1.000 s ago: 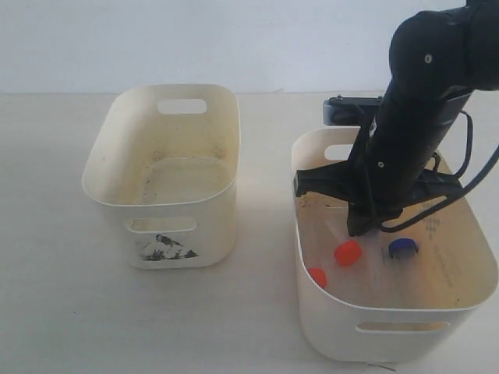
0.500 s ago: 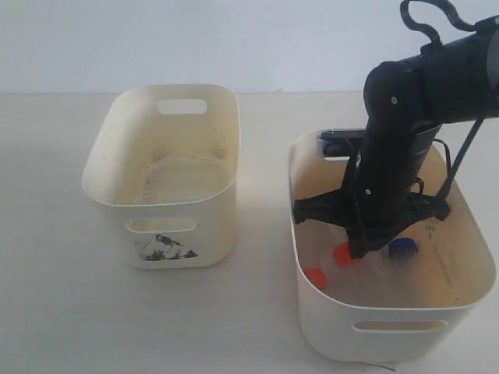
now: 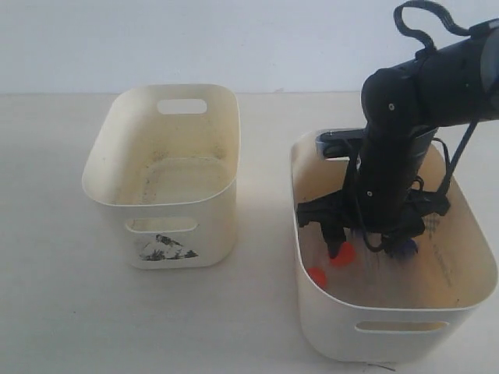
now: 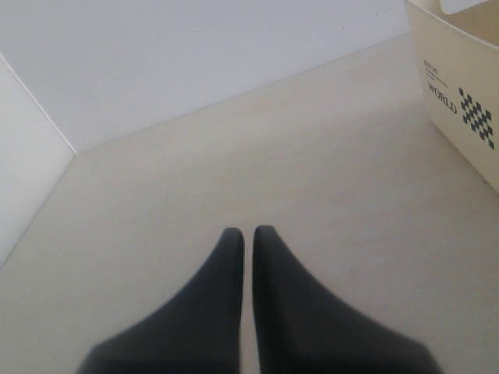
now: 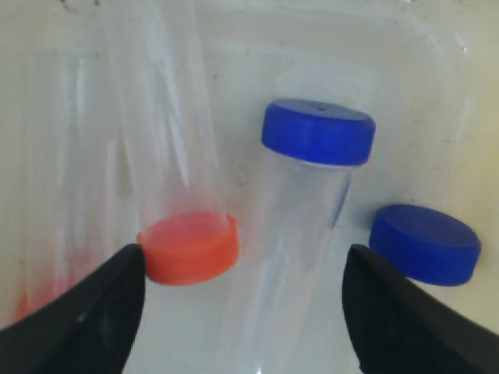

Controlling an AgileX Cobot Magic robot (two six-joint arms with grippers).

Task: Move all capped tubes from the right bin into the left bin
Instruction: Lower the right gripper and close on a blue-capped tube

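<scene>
Right pincer [image 5: 243,265] is spread wide down in the right bin [image 3: 390,319], straddling two capped tubes [image 5: 318,132]. Left pincer [image 4: 248,234] is pressed together over the pale table [image 4: 234,156]. Left bin [image 3: 214,210] sits further back, left side, white wall [image 3: 234,39] behind. Arm [image 3: 405,101] blocks most tubes in the outside shot.

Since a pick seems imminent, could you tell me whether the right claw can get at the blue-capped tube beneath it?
Probably yes: the right claw stands open astride the blue-capped tube, nothing covering it; an orange cap sits close.
</scene>
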